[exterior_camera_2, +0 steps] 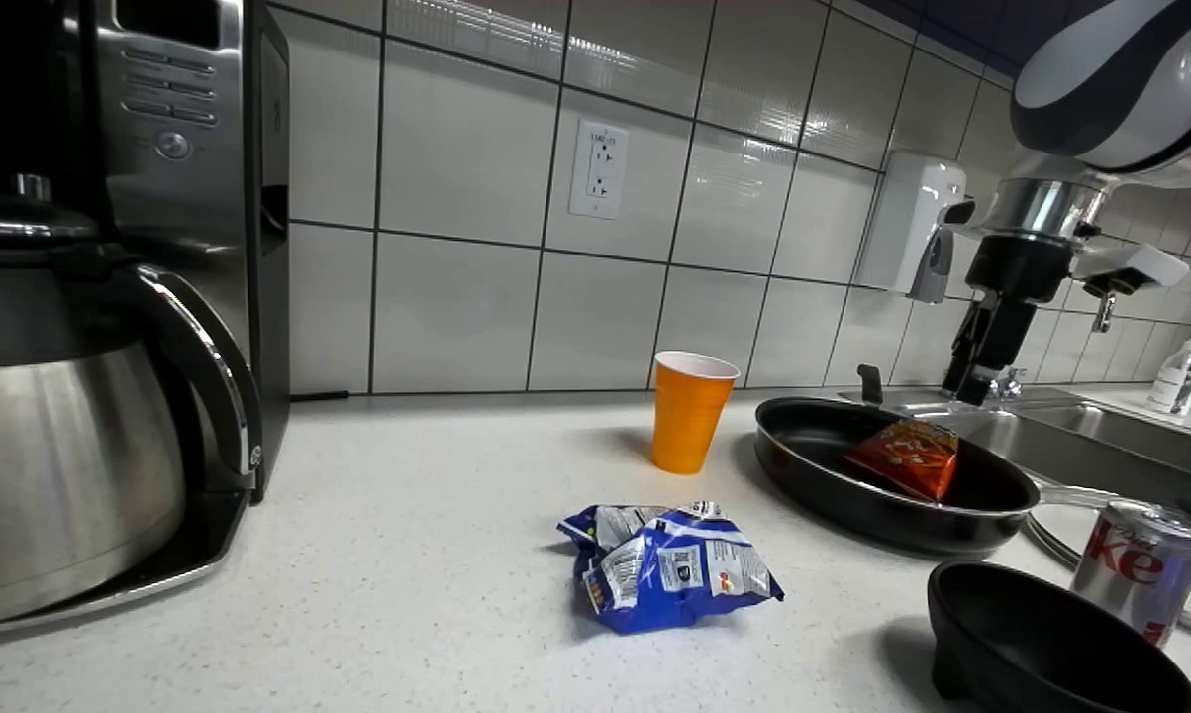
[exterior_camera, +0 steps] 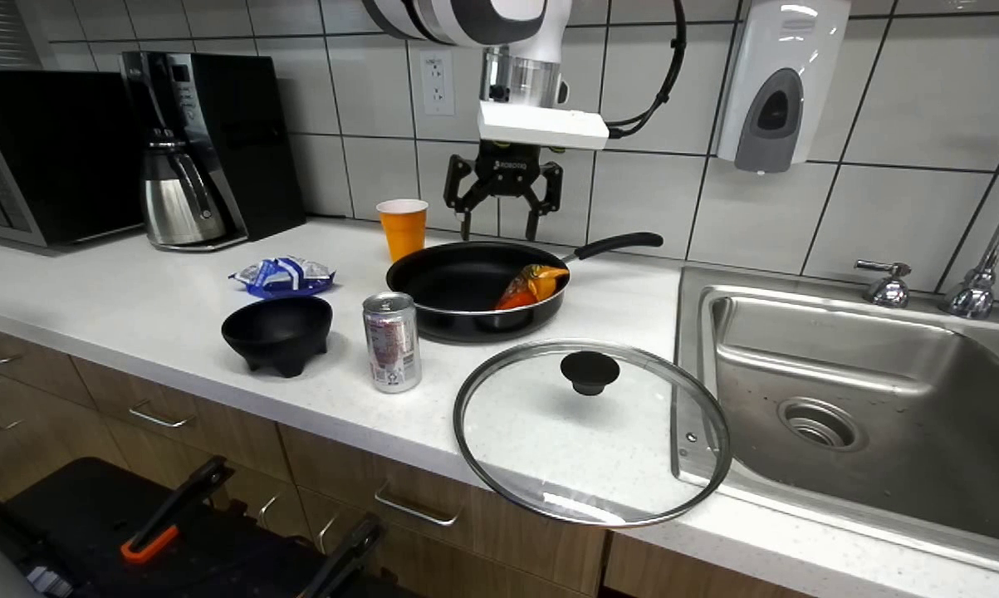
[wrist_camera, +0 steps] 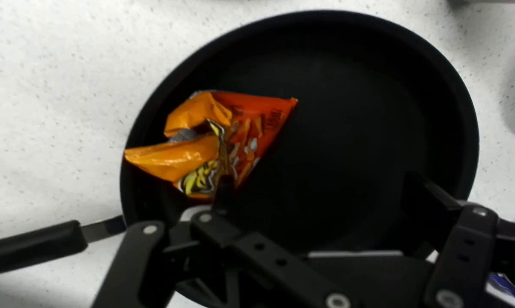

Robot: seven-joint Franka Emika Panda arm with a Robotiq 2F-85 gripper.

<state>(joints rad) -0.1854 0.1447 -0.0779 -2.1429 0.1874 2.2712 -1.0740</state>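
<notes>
While the gripper point(exterior_camera: 499, 235) gapes empty, the bag point(wrist_camera: 231, 143) seems placed in the pan point(wrist_camera: 351, 128), at wrist-view nine o'clock, lid point(exterior_camera: 590, 375) off.

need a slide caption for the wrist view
Open gripper above a black pan, with a crumpled orange and red bag lying inside, near the handle.

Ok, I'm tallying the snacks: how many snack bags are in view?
2: the orange-red bag lies in the black pan, and the blue bag lies on the counter between the coffee maker and the black bowl. Both show in both exterior views.
</notes>
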